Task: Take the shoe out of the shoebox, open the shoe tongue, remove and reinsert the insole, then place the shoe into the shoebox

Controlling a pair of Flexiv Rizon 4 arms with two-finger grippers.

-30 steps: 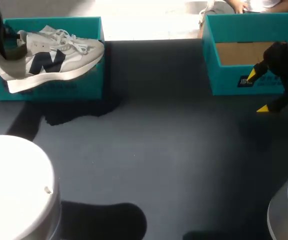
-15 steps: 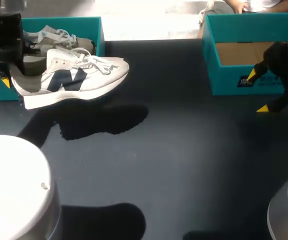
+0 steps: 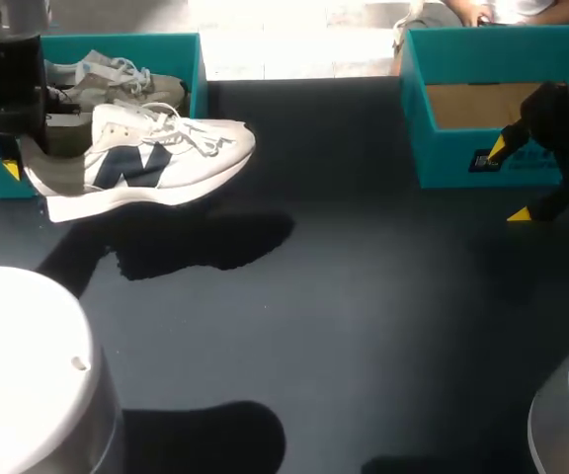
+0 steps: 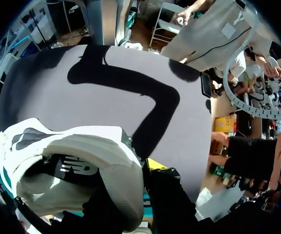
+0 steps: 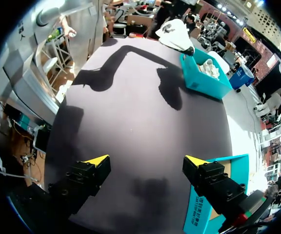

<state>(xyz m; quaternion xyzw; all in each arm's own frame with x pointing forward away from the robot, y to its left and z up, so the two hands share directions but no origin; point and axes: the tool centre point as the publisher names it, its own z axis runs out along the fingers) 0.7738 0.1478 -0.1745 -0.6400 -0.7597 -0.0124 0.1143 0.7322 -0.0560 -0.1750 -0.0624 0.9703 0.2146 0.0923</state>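
Fingers of the left pincer clamp the grey heel of the white sneaker with its navy side logo. The sneaker hangs above the desk, just in front of the left shoebox. The right pincer hangs spread wide, gripping nothing, before the right shoebox.

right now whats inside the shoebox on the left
A second shoe lies in the left shoebox. The lifted shoe covers the box's near part, so what else is inside cannot be seen.

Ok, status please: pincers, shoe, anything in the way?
Left pincer shut on shoe heel; shoe in air, out of left box. Right pincer open by right box. Nothing blocking seen.
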